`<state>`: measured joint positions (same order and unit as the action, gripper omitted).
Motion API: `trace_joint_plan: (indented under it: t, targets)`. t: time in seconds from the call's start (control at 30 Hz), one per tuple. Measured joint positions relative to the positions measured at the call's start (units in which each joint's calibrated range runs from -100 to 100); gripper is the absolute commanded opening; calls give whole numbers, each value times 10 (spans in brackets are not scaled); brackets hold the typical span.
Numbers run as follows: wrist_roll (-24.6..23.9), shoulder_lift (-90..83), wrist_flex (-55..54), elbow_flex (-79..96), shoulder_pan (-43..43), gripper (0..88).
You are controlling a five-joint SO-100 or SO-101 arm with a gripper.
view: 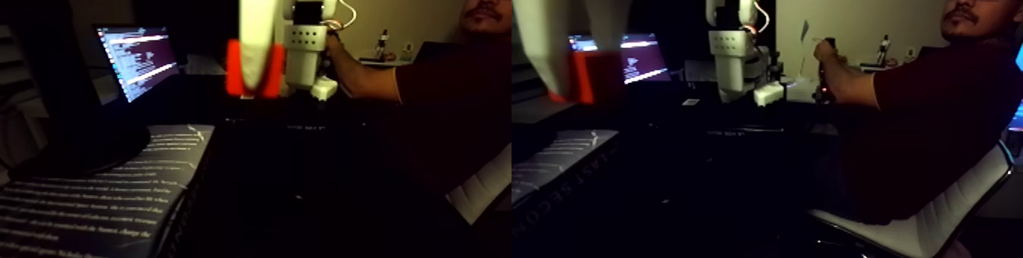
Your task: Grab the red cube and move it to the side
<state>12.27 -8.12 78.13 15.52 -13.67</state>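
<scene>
The fixed view holds two nearly equal pictures side by side. The red cube [234,67] hangs in the air close to the camera, above the dark table. My white gripper [255,82] comes down from the top edge and is shut on it; one white finger [257,25] covers the cube's middle, so red shows on both sides of it. In the right picture the cube [594,74] sticks out to the right of the white finger [542,52]. White arm segments [304,48] stand behind.
A laptop with a lit screen [137,59] stands at the back left. A closed book [99,200] lies at the front left. A person [936,101] sits on a white chair [921,227] at the right, hand [826,52] raised near the arm's base.
</scene>
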Motion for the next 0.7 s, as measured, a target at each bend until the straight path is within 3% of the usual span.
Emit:
trace_joint_plan:
  t: [0.37,0.7]
  targets:
    - [36,129,62,-209,-97,143]
    - [39,210,50,-222,-123,143]
